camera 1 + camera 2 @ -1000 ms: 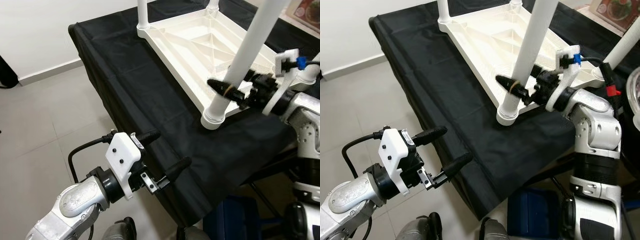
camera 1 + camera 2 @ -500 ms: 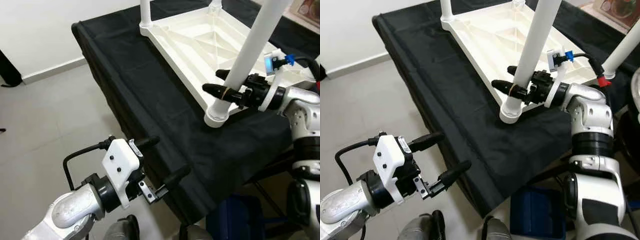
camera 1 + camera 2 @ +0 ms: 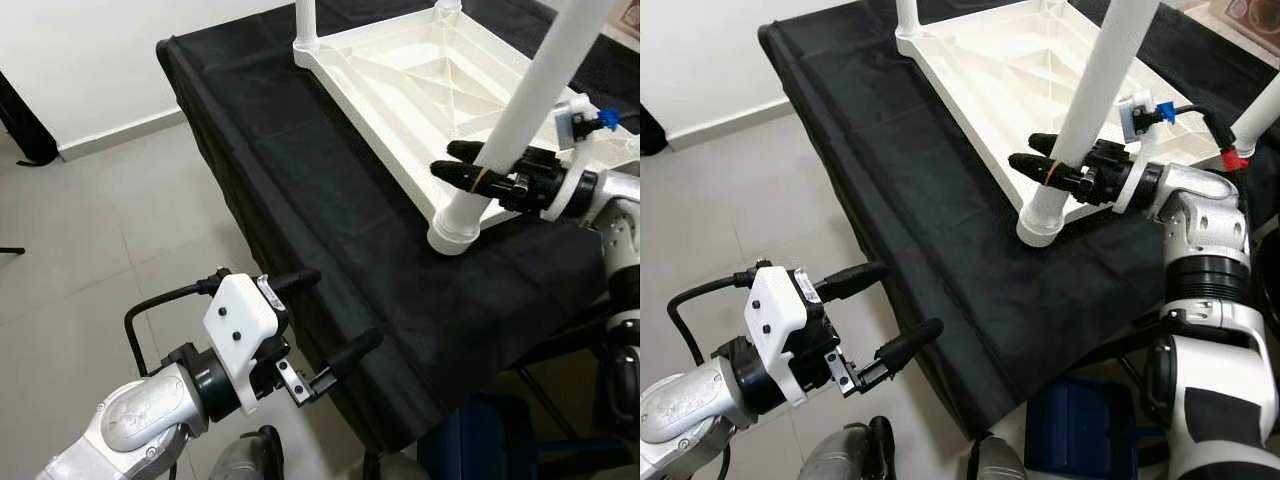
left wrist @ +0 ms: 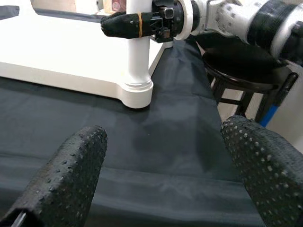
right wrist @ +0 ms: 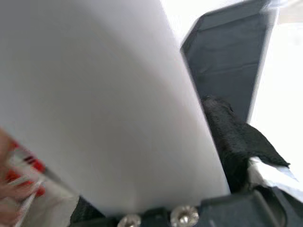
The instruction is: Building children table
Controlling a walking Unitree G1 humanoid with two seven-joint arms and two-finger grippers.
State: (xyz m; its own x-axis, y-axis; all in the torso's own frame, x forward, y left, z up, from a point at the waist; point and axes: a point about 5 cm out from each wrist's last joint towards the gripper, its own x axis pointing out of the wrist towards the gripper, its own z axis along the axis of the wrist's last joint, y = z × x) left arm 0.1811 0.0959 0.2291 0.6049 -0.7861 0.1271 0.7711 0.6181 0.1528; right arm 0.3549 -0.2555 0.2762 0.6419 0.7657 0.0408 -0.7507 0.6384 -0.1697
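A white children's table (image 3: 400, 90) lies upside down on a black-draped work table (image 3: 300, 170). At its near corner a white leg (image 3: 530, 100) stands up from a round socket (image 3: 455, 235). My right gripper (image 3: 448, 160) is shut on that leg just above the socket, one black finger on each side. In the right wrist view the leg (image 5: 104, 104) presses against a black finger (image 5: 232, 142). My left gripper (image 3: 345, 307) hangs open with nothing in it, off the draped table's front edge. The left wrist view looks between its fingers (image 4: 66, 184) at the socket (image 4: 137, 92).
Two more white legs stand at the far corners (image 3: 305, 20) (image 3: 447, 8), and another rises at the right. A blue box (image 3: 1080, 440) sits under the draped table. A black stool (image 4: 246, 71) is beside it. Grey tiled floor (image 3: 90, 230) lies to the left.
The whole view has shifted, so the camera moved. My right gripper stays on the leg, its wrist turned so both fingers show. The left gripper stays open.
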